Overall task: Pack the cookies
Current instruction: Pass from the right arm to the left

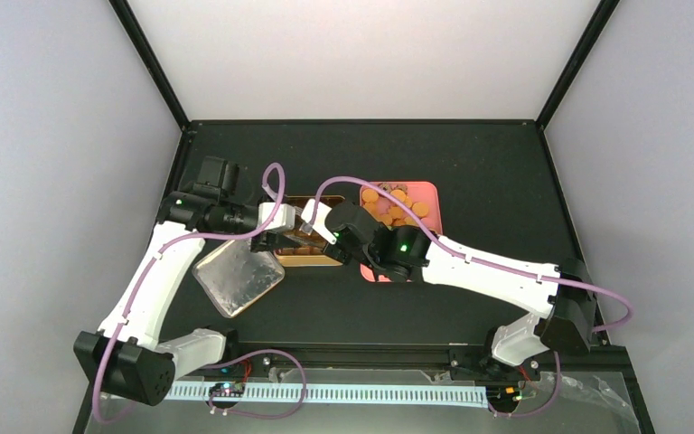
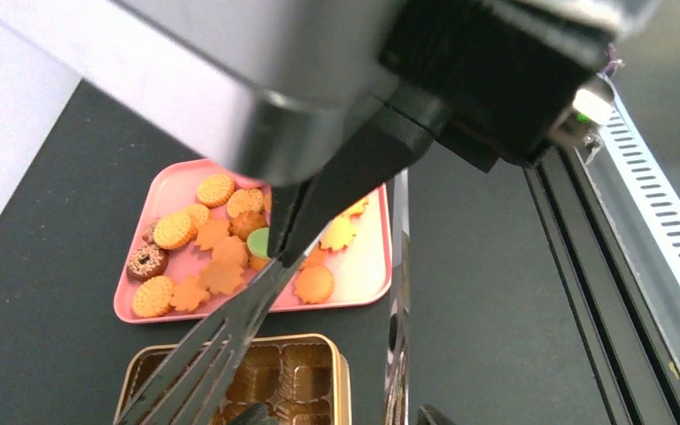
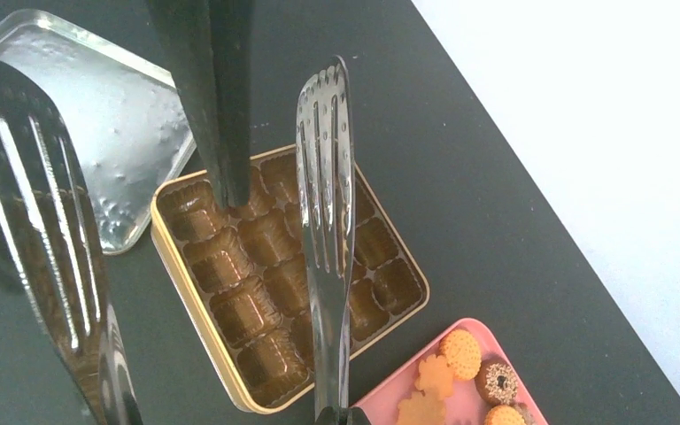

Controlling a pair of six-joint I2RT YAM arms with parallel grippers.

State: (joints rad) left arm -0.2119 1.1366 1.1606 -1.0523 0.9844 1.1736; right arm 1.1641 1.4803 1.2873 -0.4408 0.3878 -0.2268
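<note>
The cookies, mostly orange-golden with one green and a dark ring one, lie on a pink tray beside the brown compartmented tin. The tin's cups show no cookie in the wrist views. My right gripper is shut on one slotted arm of the metal tongs, holding them over the tin. My left gripper is beside it over the tin, jaws apart. Its fingertips straddle the tongs' other arm, seen edge-on. In the top view both grippers meet above the tin.
The tin's silver lid lies upside down on the black table, left of the tin. The pink tray sits right of the tin, under the right arm. A rail runs along the table's near edge.
</note>
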